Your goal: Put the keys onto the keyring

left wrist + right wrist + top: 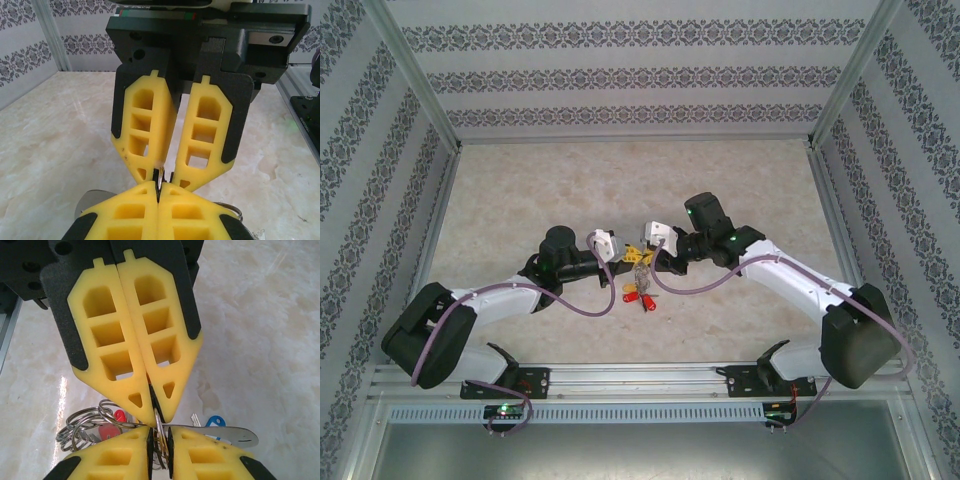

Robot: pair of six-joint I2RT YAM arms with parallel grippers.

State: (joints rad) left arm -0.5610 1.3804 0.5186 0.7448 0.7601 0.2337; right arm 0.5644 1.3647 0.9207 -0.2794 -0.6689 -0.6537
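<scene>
The keyring sits between the two sets of yellow fingertips. In the right wrist view its thin grey wire runs up through the gap where the tips meet, and more wire loops bunch together to the left. The keys cluster just beside those loops. Two red tags lie among the wire, a blue tag is off to the right, and a flat grey metal blade sticks out sideways from the fingertips. From above, the red-tagged keys show just below the meeting point. They hang above the tabletop.

The left pincer has its fingers pressed together along their whole length, and its tips nip the wire. The right pincer is closed to a narrow slit with the wire loops caught in it. In the left wrist view its fingers splay at the base and converge at the tips on a sliver of metal. Which stretch of the ring each one grips is too small to make out.

The two pincers meet tip to tip over the middle of the marbled tabletop. The left arm sweeps out from its base, with its elbow pushed far left and its forearm running right towards the centre. The right arm mirrors it, with its elbow far right, its forearm angling in and its wrist slightly farther from the near edge than the left one.
</scene>
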